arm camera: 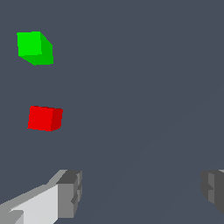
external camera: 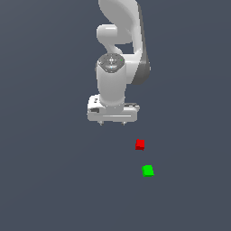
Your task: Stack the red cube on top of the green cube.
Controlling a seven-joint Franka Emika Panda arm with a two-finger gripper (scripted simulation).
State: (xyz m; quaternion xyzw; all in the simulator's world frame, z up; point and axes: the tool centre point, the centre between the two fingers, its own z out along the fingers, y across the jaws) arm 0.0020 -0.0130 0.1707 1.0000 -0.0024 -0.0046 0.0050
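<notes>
The red cube point(external camera: 140, 144) rests on the dark grey floor, and the green cube point(external camera: 147, 170) lies a short way nearer the camera, slightly to the exterior view's right of it. They do not touch. My white gripper point(external camera: 113, 122) hangs above the floor, behind the red cube and to the exterior view's left of it. In the wrist view the red cube point(arm camera: 44, 118) and green cube point(arm camera: 35, 47) sit apart, both off to one side of the gripper point(arm camera: 140, 192). Its grey fingertips point(arm camera: 70, 192) stand wide apart with nothing between them.
The white arm point(external camera: 119, 40) rises behind the gripper. The flat dark grey floor point(external camera: 54, 180) carries nothing besides the two cubes.
</notes>
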